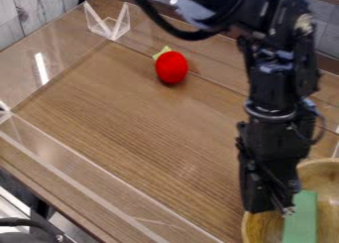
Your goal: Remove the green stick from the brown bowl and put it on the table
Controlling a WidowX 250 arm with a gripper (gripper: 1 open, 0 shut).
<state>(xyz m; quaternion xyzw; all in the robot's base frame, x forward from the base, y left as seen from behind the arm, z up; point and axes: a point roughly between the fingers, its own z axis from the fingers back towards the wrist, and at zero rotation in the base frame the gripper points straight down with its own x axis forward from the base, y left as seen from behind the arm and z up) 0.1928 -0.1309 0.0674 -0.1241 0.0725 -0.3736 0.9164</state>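
Observation:
The brown bowl (323, 170) sits at the bottom right corner of the camera view, cut off by the frame edge. Inside it lies the green stick (303, 223), only partly visible at the lower edge. My gripper (269, 208) hangs from the black arm straight down over the bowl's left rim, just left of the stick. Its dark fingers blend together, so I cannot make out their gap or whether they touch the stick. The wood-grain table (119, 128) stretches to the left.
A red strawberry-like object (171, 67) lies on the table at the back centre. A low clear acrylic wall (44, 148) runs along the table's edges, with a clear bracket (106, 21) at the back left corner.

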